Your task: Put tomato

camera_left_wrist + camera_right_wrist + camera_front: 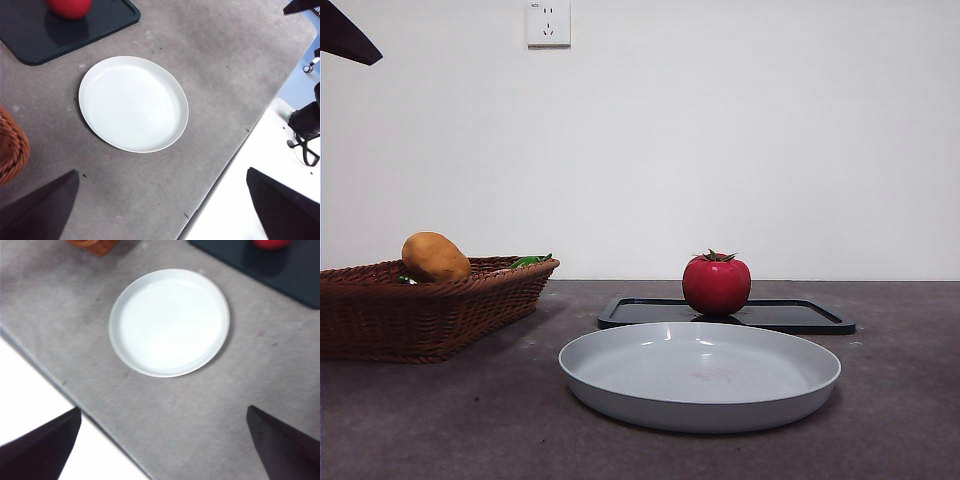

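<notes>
- The tomato (716, 285) sits untouched on the black tray (800, 316), just behind the empty grey plate (700, 375); by my reading no step has begun.
- The next move calls for one arm to reach over the plate and close around the tomato.
- The left tool (162, 205) hangs high above the table (225, 75), spread wide, holding nothing.
- The right tool (162, 442) is likewise spread and empty.

— What sort of place is this?
— A bare test room or lab: a plain white wall (770, 140) with one socket (548, 22), and a grey tabletop (440, 420).
— Anything homely?
— Only props: a wicker basket (430, 310), plate (700, 375), tray (790, 316).
</notes>
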